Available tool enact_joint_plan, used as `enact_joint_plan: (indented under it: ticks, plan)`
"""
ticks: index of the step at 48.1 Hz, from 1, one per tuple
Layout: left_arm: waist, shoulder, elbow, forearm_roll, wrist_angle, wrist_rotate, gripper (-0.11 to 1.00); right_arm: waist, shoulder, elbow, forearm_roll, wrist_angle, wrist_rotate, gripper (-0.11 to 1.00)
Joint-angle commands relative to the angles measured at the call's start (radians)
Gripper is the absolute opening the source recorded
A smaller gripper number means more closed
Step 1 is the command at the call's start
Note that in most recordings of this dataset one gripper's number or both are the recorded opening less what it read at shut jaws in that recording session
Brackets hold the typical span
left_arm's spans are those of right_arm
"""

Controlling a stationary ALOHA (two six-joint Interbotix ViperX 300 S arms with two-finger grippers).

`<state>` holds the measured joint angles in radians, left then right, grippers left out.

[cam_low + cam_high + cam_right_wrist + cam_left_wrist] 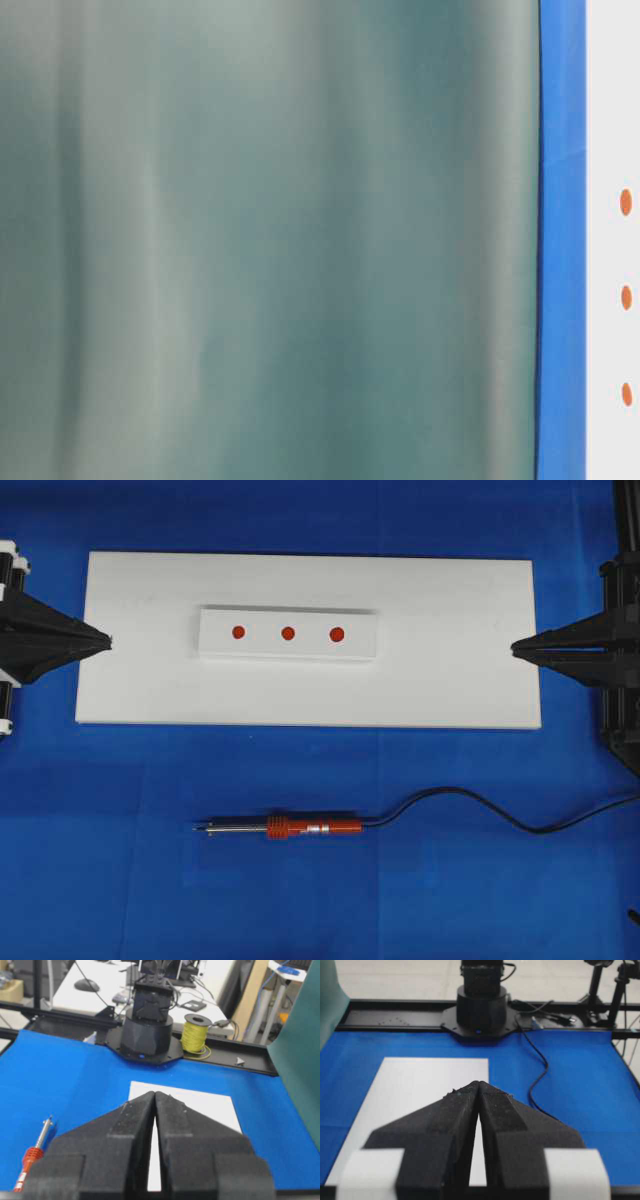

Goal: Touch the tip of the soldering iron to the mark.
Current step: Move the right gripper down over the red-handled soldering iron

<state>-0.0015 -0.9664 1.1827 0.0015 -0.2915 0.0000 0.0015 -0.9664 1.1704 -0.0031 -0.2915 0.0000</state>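
Both the left gripper (105, 639) and right gripper (516, 648) sit pinched closed on nothing, the soldering iron (290, 828) lies apart on the blue mat (120, 860), and a blurred green sheet (270, 240) fills the table-level view.

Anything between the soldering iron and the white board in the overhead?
Nothing: only bare blue mat separates the soldering iron from the white board's near edge in the overhead view; its cord curves off right.

Red-orange soldering iron (300, 828), blue cloth (120, 880)
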Motion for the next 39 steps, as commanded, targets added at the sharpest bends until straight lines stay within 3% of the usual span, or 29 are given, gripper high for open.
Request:
enact_joint_plan:
  ticks: [1, 7, 18, 29, 34, 39]
  plan:
    - [0.000, -0.005, -0.011, 0.000, -0.005, -0.009, 0.02, 0.006, 0.009, -0.020, 0.005, -0.003, 0.009, 0.00]
    - [0.000, -0.009, -0.009, 0.000, -0.005, -0.006, 0.02, 0.014, 0.018, -0.035, 0.003, 0.023, 0.011, -0.06]
    - [0.000, -0.009, 0.002, 0.000, -0.006, -0.008, 0.02, 0.023, 0.057, -0.061, 0.006, 0.031, 0.017, -0.06]
    - [0.008, -0.009, 0.003, 0.000, -0.006, -0.008, 0.02, 0.089, 0.144, -0.097, 0.005, 0.032, 0.054, -0.05]
    - [0.009, -0.011, 0.003, 0.000, -0.006, -0.009, 0.02, 0.140, 0.204, -0.115, 0.006, 0.026, 0.071, 0.04]
    - [0.009, -0.009, 0.002, 0.000, -0.006, -0.009, 0.02, 0.166, 0.272, -0.130, 0.006, 0.003, 0.100, 0.26]
